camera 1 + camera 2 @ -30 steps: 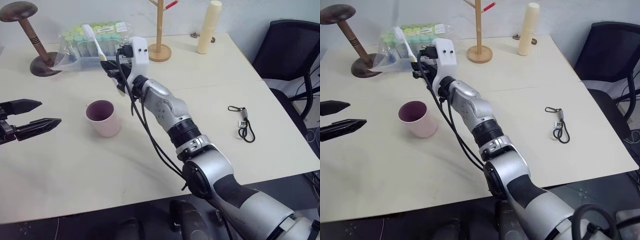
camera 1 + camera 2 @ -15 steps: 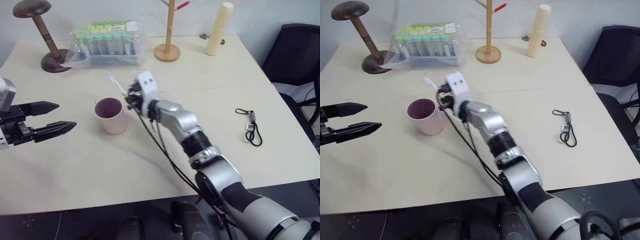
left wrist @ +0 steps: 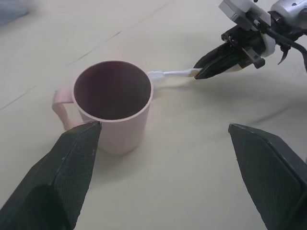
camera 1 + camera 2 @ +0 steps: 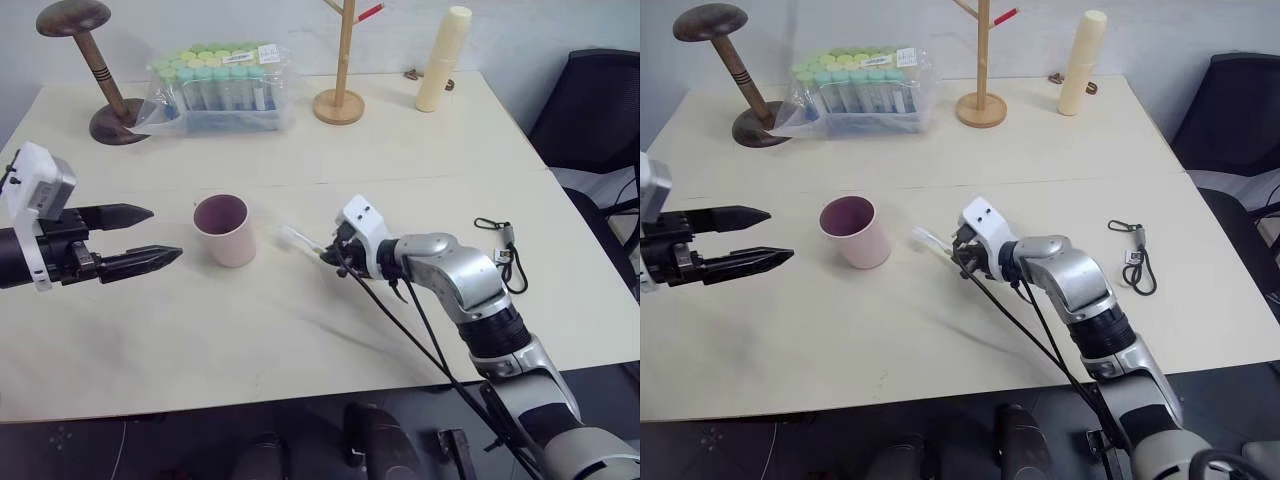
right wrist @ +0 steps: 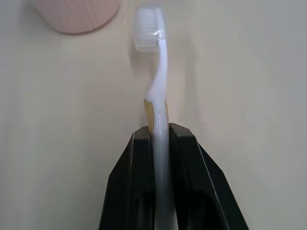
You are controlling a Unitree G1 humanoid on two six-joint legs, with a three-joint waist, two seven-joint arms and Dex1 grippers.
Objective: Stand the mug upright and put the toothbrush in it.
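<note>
The pale pink mug (image 4: 225, 230) stands upright on the cream table (image 4: 200, 340), dark inside showing, handle (image 3: 60, 100) on its far side. My right gripper (image 4: 335, 255) is shut on the handle of the white toothbrush (image 5: 157, 72). The brush lies nearly level, low over the table just right of the mug, its bristled head (image 4: 927, 238) pointing toward the mug but apart from it. My left gripper (image 4: 165, 235) hovers open to the left of the mug, with nothing between its fingers (image 3: 72, 167).
At the back of the table are a bag of capped tubes (image 4: 215, 85), a dark wooden stand (image 4: 95, 70), a thin wooden tree stand (image 4: 342, 100) and a tall cream cylinder (image 4: 442, 60). A black looped cord (image 4: 500, 255) lies at the right. A black chair (image 4: 590, 100) stands beyond the right edge.
My right gripper has swung the toothbrush down from high behind the mug to low over the table on the mug's right. The left gripper has edged toward the mug.
</note>
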